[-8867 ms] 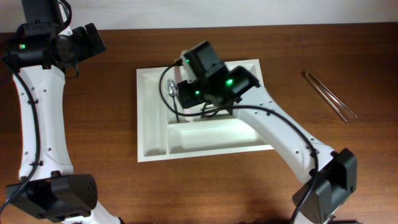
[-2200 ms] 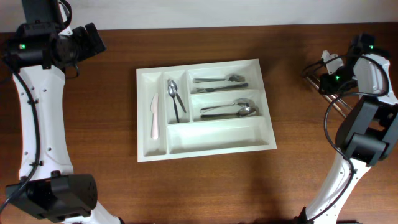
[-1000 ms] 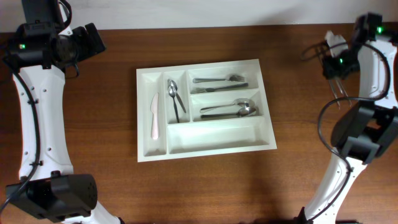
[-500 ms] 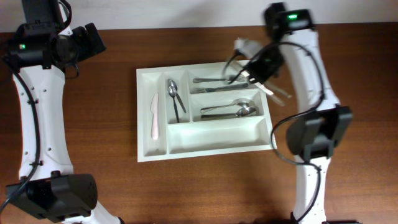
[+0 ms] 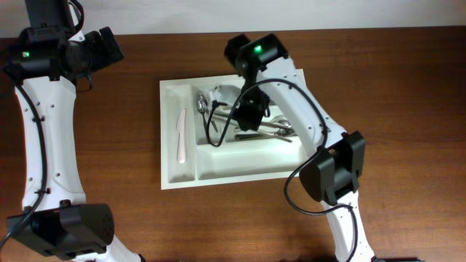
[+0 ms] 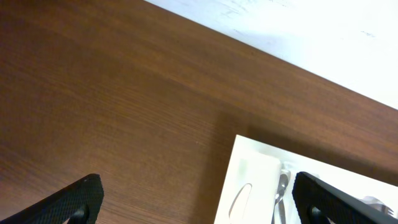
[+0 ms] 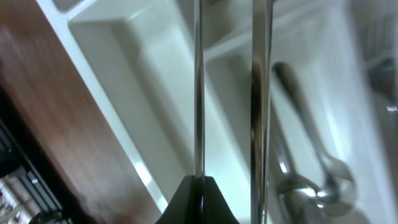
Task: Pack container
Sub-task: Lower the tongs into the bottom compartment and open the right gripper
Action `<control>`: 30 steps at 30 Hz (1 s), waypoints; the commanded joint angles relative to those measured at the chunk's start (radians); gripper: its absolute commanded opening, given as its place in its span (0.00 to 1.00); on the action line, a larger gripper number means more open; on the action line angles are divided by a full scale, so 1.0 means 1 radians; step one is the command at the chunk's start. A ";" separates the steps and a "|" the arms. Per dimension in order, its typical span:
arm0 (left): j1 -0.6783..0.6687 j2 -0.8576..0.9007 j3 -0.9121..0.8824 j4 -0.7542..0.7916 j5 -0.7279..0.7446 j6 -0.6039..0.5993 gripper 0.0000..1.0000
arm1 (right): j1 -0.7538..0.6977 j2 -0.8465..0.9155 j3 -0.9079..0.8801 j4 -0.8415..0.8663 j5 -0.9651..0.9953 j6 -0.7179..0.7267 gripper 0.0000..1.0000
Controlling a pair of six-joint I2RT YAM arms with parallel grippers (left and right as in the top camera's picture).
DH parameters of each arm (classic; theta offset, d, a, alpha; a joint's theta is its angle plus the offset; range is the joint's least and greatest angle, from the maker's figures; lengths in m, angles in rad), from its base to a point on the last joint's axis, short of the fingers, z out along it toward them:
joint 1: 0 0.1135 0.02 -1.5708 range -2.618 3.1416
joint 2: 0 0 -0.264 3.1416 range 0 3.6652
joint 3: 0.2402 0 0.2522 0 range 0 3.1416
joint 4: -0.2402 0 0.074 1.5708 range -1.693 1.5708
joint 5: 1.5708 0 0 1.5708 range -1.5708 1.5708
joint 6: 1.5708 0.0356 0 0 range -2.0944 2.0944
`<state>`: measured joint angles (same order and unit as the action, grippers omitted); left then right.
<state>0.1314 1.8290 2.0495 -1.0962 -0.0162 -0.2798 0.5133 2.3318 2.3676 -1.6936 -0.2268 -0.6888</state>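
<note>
The container, a white compartmented cutlery tray (image 5: 178, 175), lies mid-table; it also shows in the left wrist view (image 6: 249, 168) and the right wrist view (image 7: 124, 81). My right gripper (image 5: 251, 109) hangs low over its upper compartments. In the right wrist view the right gripper (image 7: 200, 186) is shut on one thin arm of metal tongs (image 7: 198, 93); the other arm runs parallel beside it. The tongs hang over the tray, above a spoon (image 7: 311, 168). My left gripper (image 5: 109, 47) is open and empty at the far left, off the tray (image 6: 202, 211).
A white knife (image 5: 180, 135) lies in the leftmost narrow compartment and spoons (image 5: 204, 109) in the one beside it. More cutlery lies under the right arm. The long bottom compartment (image 5: 255, 164) holds nothing. Brown table surrounds the tray.
My right arm has swung from the table's far right edge to over the tray, carrying the tongs, which no longer lie on the table. The left arm has not moved.
</note>
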 commanded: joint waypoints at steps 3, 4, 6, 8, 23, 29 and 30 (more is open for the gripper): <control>0.002 0.002 0.003 0.002 -0.007 0.012 0.99 | 0.019 -0.032 -0.116 -0.005 0.029 0.009 0.04; 0.002 0.002 0.003 0.002 -0.007 0.012 0.99 | 0.019 -0.032 -0.154 -0.005 0.028 0.009 0.04; 0.002 0.002 0.003 0.002 -0.007 0.012 0.99 | 0.019 -0.032 -0.209 -0.002 0.029 0.008 0.04; 0.002 0.002 0.003 0.002 -0.007 0.012 0.99 | 0.019 -0.032 -0.264 0.013 0.028 0.008 0.04; 0.002 0.002 0.003 0.002 -0.007 0.012 0.99 | 0.019 -0.032 -0.390 0.075 0.009 0.009 0.10; 0.002 0.002 0.003 0.002 -0.007 0.012 0.99 | 0.018 -0.032 -0.390 0.081 -0.006 0.008 0.47; 0.003 0.002 0.003 0.002 -0.007 0.012 0.99 | 0.016 -0.032 -0.388 0.081 -0.005 0.009 0.48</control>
<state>0.1314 1.8290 2.0495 -1.0962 -0.0158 -0.2798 0.5262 2.3314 1.9789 -1.6138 -0.2115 -0.6811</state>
